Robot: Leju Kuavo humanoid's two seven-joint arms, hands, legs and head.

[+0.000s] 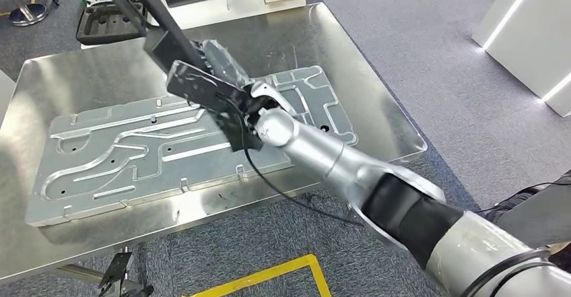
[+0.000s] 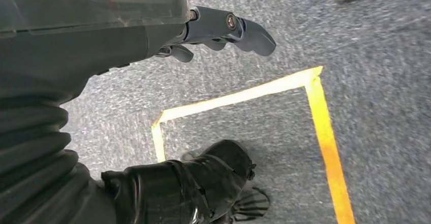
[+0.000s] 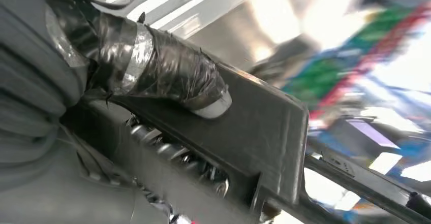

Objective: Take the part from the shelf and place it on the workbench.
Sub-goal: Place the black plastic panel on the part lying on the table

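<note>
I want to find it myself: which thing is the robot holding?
Look at the shiny steel workbench with the big grooved metal plate lying on it. Above that plate, the right hand grips a long black part: dark and held up, unlike the flat silver plate.

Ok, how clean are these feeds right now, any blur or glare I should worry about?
Head view is sharp, with soft ceiling glare on the steel workbench. Right wrist view: the right robot hand on the black part is clear, the background smeared and blown out. Left wrist view: carpet slightly blurred, the left robot hand crisp.
</note>
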